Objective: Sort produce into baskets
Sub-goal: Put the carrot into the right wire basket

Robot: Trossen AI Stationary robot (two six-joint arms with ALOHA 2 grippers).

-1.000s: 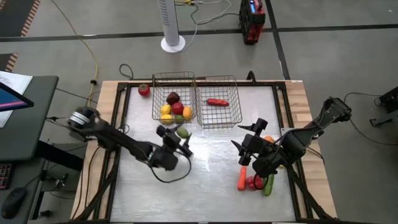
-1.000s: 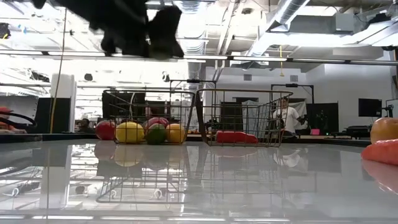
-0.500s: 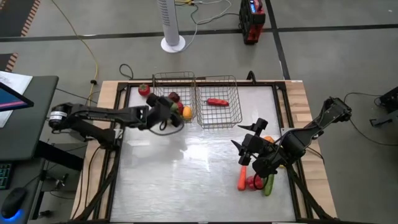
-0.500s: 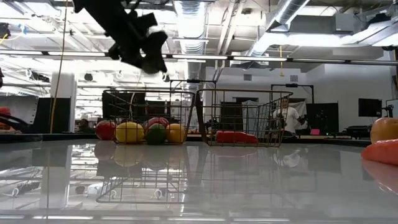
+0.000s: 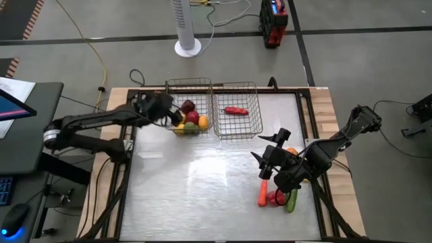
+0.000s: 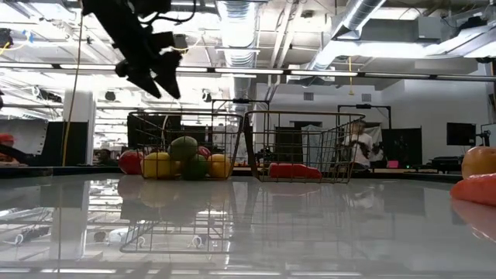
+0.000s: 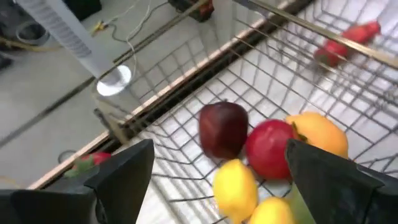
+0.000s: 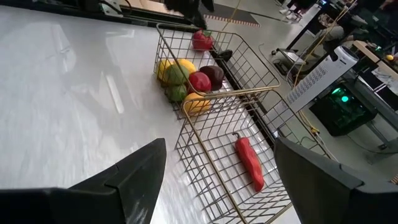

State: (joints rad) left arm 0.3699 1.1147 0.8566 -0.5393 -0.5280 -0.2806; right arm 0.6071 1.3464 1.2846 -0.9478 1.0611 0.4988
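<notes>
Two baskets sit side by side at the table's far edge — the left basket (image 5: 188, 108) heaped with round fruit, the right basket (image 5: 237, 111) holding one red chili (image 5: 235, 111). Left gripper (image 5: 162, 108) hovers over the fruit pile, jaws spread, nothing held. Right gripper (image 5: 272, 162) waits open by the carrot (image 5: 262, 195) and cucumber (image 5: 292, 200) — likely light, hard and slick, so pinch across the middle.

Fruit pile (image 5: 190, 121) in left basket (image 5: 188, 84), chili (image 5: 235, 111) in right basket (image 5: 239, 131)
</notes>
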